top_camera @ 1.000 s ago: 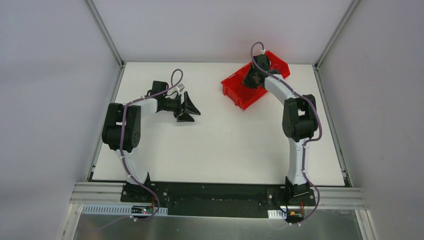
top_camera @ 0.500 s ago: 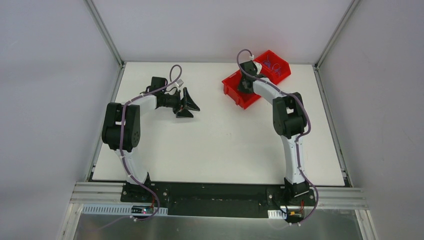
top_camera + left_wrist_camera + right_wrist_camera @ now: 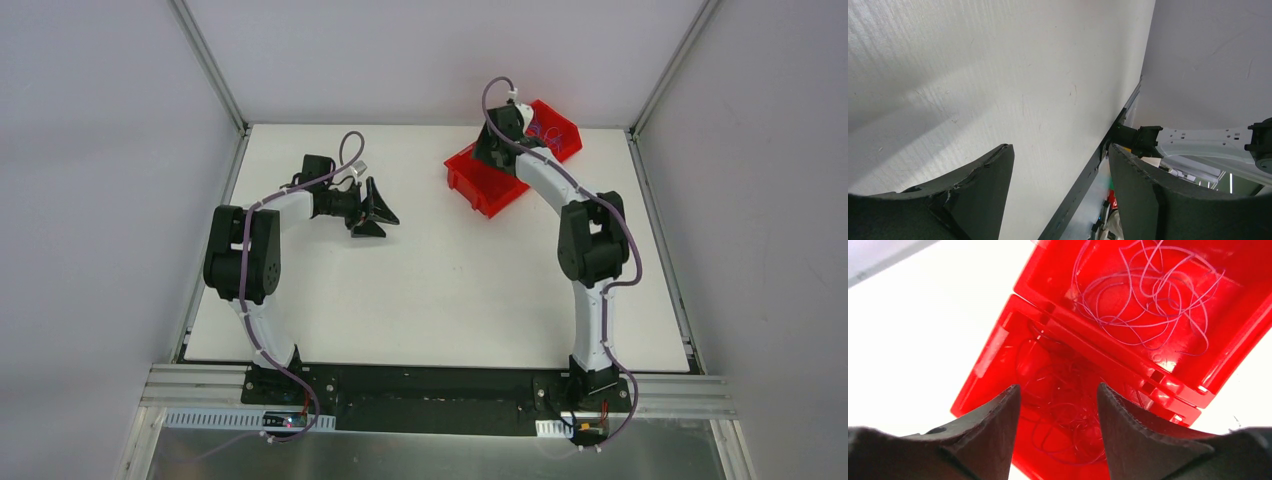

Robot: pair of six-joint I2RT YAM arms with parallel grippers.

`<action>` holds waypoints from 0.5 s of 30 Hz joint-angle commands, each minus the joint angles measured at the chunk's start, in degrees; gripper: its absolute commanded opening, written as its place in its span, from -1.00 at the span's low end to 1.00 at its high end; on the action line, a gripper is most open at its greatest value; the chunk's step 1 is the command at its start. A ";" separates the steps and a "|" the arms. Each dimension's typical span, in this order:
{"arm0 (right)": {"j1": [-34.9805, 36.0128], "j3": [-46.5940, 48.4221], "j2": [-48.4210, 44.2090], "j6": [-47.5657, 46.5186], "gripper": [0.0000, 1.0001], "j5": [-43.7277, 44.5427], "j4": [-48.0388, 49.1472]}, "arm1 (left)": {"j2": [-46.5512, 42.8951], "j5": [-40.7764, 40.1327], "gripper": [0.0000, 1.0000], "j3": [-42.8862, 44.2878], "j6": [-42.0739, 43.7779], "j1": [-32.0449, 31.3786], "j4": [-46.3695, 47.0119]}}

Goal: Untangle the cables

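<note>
The cables lie in two joined red bins. A red tangle (image 3: 1068,410) fills the nearer bin (image 3: 990,352). Paler, bluish-purple loops (image 3: 1143,295) lie in the farther bin (image 3: 1243,320). My right gripper (image 3: 1058,389) hangs open just above the red tangle, nothing between its fingers. In the top view the right wrist (image 3: 497,140) covers part of the nearer bin (image 3: 478,186), and a few loops (image 3: 548,128) show in the farther bin. My left gripper (image 3: 1060,147) is open and empty over bare white table, at the back left (image 3: 375,207), far from the bins.
The white table (image 3: 440,290) is framed by metal posts and grey walls. The bins stand at its back right, close to the rear edge. The left wrist view shows the table's black front edge (image 3: 1088,180) and the right arm's base (image 3: 1143,140).
My right gripper has gone from shut to open. Its wrist turned a little, nearly in place. The left arm has barely shifted.
</note>
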 commanded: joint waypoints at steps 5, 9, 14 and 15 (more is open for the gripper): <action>-0.02 1.83 -7.14 -3.56 0.72 -0.01 -1.23 | -5.04 -1.15 0.42 -0.18 3.72 0.57 -2.65; -0.53 3.92 -11.40 -11.20 0.99 -5.01 -5.82 | -9.03 -5.00 0.77 5.10 13.74 0.56 -13.69; -3.31 0.69 -21.30 -17.50 0.99 -12.50 -9.37 | -11.87 -15.15 0.98 17.78 27.77 0.62 -32.75; -5.06 -0.54 -23.43 -16.93 0.99 -16.89 -10.19 | -11.03 -17.97 0.98 21.59 28.47 0.63 -37.34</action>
